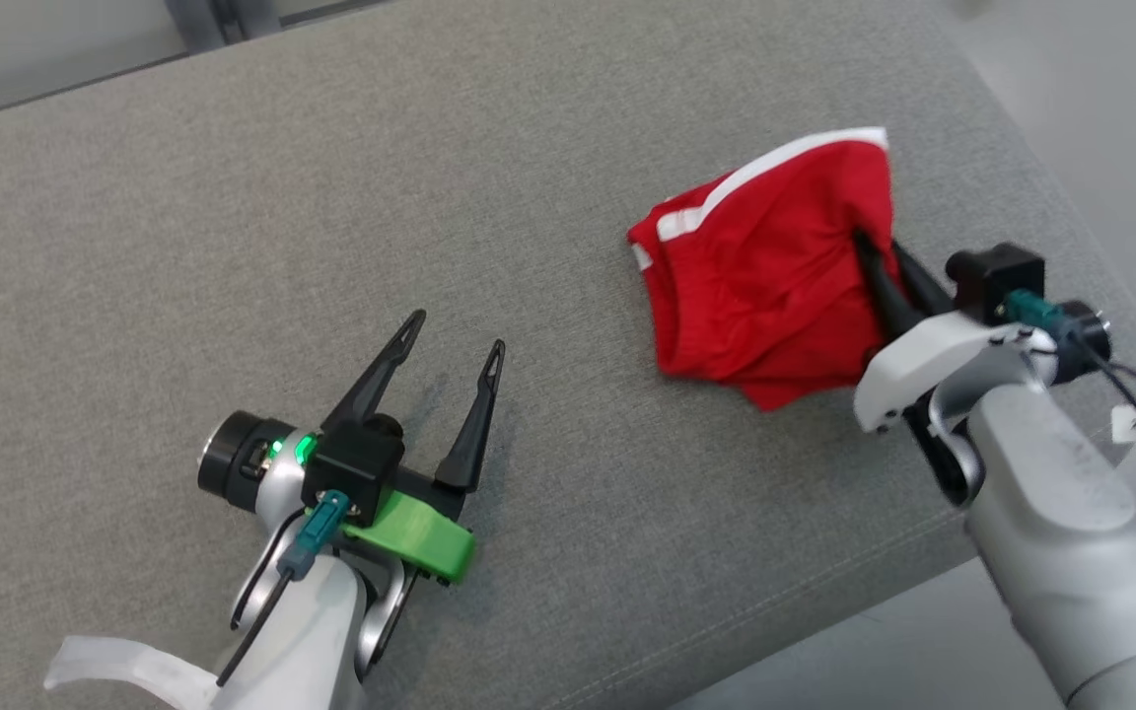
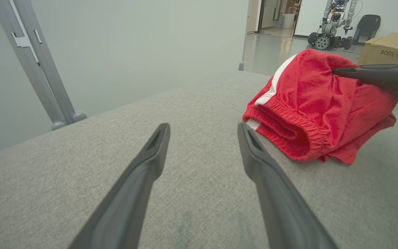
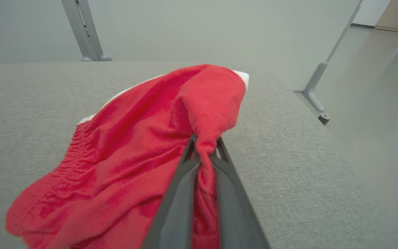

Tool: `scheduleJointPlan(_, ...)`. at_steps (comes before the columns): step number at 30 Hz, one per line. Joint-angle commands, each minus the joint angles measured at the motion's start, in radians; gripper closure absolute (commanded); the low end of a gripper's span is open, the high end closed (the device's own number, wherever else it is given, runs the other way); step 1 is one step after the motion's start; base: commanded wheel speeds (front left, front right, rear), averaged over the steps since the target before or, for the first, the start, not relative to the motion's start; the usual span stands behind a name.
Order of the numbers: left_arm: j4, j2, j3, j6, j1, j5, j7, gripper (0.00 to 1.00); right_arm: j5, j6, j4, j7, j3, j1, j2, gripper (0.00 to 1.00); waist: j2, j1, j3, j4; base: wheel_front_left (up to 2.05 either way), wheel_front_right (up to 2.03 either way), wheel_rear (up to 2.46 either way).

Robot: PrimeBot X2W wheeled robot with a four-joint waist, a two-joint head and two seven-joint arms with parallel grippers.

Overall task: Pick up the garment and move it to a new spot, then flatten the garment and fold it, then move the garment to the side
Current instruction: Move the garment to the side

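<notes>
The garment (image 1: 765,286) is a pair of red shorts with white side stripes and an elastic waistband, bunched on the grey fabric table (image 1: 233,227) at the right. My right gripper (image 1: 874,251) is shut on a pinch of its red cloth near the top of the heap. In the right wrist view the garment (image 3: 143,152) drapes over that right gripper (image 3: 204,145), with a fold of cloth squeezed between the fingers. My left gripper (image 1: 455,340) rests open at the lower left, well apart from the shorts. From the left wrist, the garment (image 2: 309,107) lies ahead to the right of the left gripper (image 2: 202,129).
The table's right edge (image 1: 1051,187) runs close past the garment, with pale floor beyond. Grey frame legs (image 2: 47,83) stand behind the table. A cardboard box (image 2: 392,52) and another wheeled robot (image 2: 333,24) are far off in the room.
</notes>
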Motion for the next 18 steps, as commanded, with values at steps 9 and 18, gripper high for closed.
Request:
scheduleJointPlan(9, -0.054, 0.028, -0.014, -0.007, -0.081, 0.024, 0.000, 0.00, -0.105, -0.002, 0.241, 0.000, -0.031, -0.280, -0.208, 1.00, -0.0001, -0.0001, 0.241, 0.222, 0.00, 0.00, 0.00)
scheduleJointPlan(18, -0.073, 0.033, -0.011, -0.008, -0.078, 0.025, -0.001, 0.00, -0.205, -0.002, 0.403, 0.000, -0.132, -0.407, -0.363, 0.84, -0.0001, -0.0001, 0.264, 0.264, 0.00, 0.00, 0.00)
